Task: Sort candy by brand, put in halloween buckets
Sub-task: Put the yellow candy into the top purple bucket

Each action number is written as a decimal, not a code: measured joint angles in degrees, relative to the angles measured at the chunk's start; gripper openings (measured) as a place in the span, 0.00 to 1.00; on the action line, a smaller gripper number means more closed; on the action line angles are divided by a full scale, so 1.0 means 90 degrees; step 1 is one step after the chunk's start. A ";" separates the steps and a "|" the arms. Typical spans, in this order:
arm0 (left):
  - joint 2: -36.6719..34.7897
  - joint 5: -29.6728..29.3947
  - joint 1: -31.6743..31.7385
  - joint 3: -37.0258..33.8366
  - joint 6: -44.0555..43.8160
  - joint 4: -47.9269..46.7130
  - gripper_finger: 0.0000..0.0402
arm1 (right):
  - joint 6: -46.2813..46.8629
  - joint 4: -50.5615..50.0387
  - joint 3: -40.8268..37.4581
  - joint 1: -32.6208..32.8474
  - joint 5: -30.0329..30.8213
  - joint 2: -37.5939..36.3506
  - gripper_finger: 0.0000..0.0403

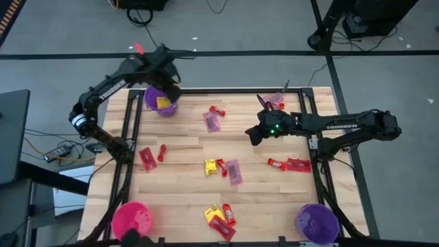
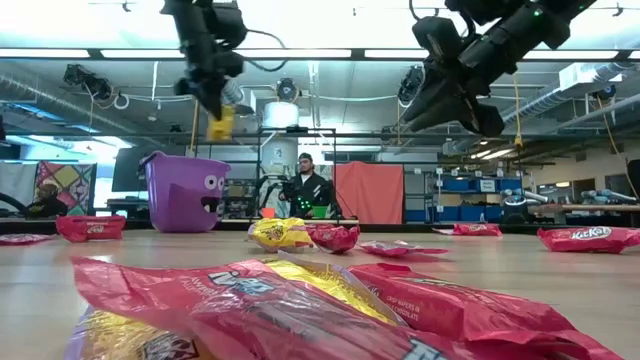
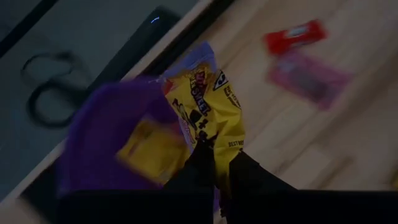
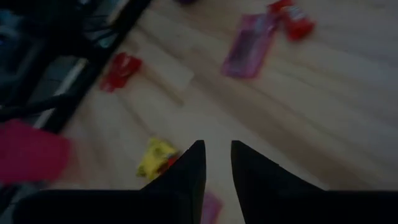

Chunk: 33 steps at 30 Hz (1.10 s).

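Left arm: reaches from the left edge of the high view up and right, elbow bent, wrist over the purple bucket (image 1: 162,101) at the table's upper left.
Left gripper (image 3: 214,163): points down above that bucket, fingers pressed on a yellow packet (image 3: 204,106) that hangs over the bucket's mouth; in the low view it sits high in the upper left of the frame with the packet dangling just above the pail.
In that bucket: another yellow packet (image 1: 163,103) lies inside.
Right arm: stretches in level from the right edge of the high view toward the table's middle.
Right gripper (image 1: 252,134): hovers in the air right of centre, holding nothing; in its wrist view the fingers stand slightly parted, tips close together.
Pink bucket (image 1: 130,219): lower left corner of the table.
Second purple bucket (image 1: 317,222): lower right corner.
Loose candy: red bars (image 1: 289,164) at the right; a yellow packet beside a mauve packet (image 1: 234,171) at centre; a mixed heap (image 1: 221,218) at bottom centre; red bars (image 1: 147,158) at the left; a mauve packet with a red bar (image 1: 212,120) near the top.
Person (image 2: 306,187): stands far behind the table in the low view.
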 joint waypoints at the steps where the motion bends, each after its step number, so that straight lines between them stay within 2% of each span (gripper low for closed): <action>1: -0.0021 -0.0060 0.0111 0.0000 0.0024 -0.0083 0.03 | 0.0025 0.0065 -0.0043 0.0032 -0.0128 0.0000 0.22; 6: -0.0033 -0.0051 0.0514 -0.0046 0.0319 -0.0314 0.03 | -0.0017 0.0439 -0.0145 0.0178 -0.0513 0.0093 0.21; 10: -0.0024 0.0074 0.0896 -0.0528 0.0403 -0.0090 0.03 | -0.0165 0.0715 -0.0152 0.0338 -0.1130 0.0447 0.21; 14: -0.0026 0.0255 0.1173 -0.1031 0.0440 -0.0045 0.03 | -0.0844 0.1219 -0.0152 0.0628 -0.1455 0.0970 0.21; 18: -0.0028 0.0255 0.1213 -0.1388 -0.0046 0.0056 0.06 | -0.1515 0.1650 -0.0148 0.0782 -0.1503 0.1488 0.21; 22: -0.0026 0.0243 0.1274 -0.1669 -0.0314 0.0239 0.16 | -0.1456 0.1846 -0.0061 0.0645 -0.1594 0.1940 0.21; 28: -0.0030 0.0238 0.1267 -0.1798 -0.0407 0.0290 0.37 | -0.1744 0.1915 0.0235 0.0470 -0.2189 0.2531 0.23; 33: -0.0465 0.0347 0.1113 -0.1778 -0.0888 0.0501 0.44 | -0.2220 0.1939 0.0610 0.0403 -0.2624 0.3027 0.28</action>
